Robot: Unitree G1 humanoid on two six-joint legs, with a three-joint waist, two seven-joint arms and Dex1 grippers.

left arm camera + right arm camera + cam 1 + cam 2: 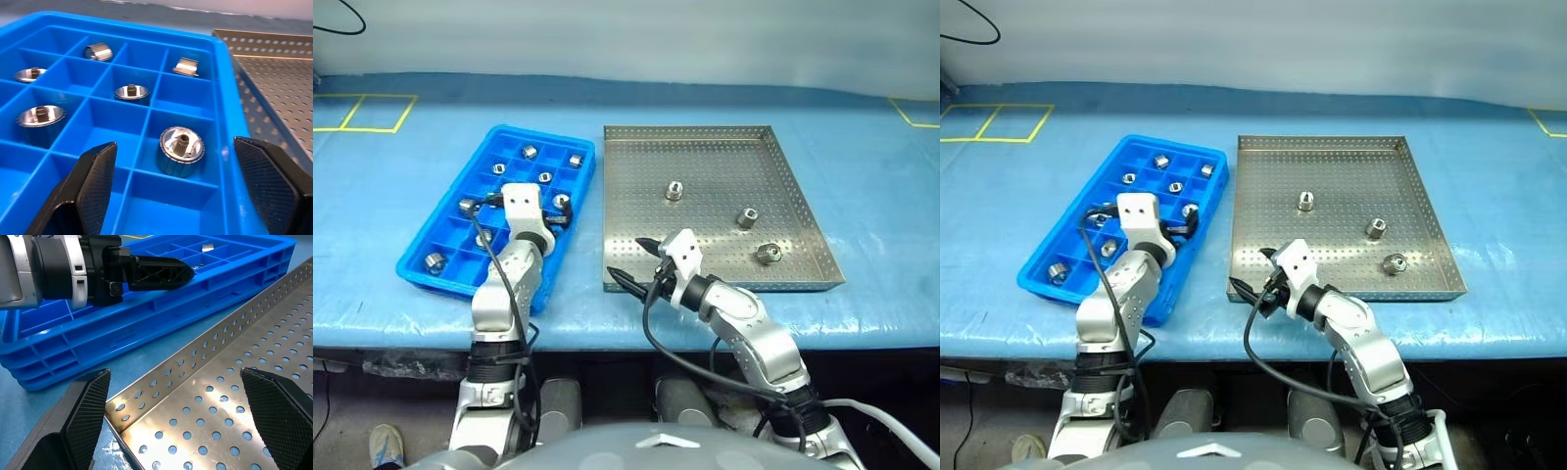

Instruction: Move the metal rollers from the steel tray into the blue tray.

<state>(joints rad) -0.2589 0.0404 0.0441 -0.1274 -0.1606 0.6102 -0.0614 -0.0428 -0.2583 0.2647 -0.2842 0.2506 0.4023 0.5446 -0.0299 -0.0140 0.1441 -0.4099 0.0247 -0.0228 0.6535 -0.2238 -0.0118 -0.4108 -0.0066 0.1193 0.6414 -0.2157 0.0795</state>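
Rollers (746,216) left in the steel tray (783,166) could skid away if either wide-open, empty gripper (636,262) nudges them

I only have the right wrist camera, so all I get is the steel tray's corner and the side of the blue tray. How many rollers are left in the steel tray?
Observer: Three rollers remain on the steel tray, all toward its middle and right side.
Operator: And is the left gripper carrying one?
Observer: No. The left gripper is open and empty above the blue tray, with a roller sitting in the compartment just ahead of its fingers.
Operator: Where is my right gripper compared with those three?
Observer: The right gripper is open over the steel tray's near left corner, and the nearest roller lies to its right.
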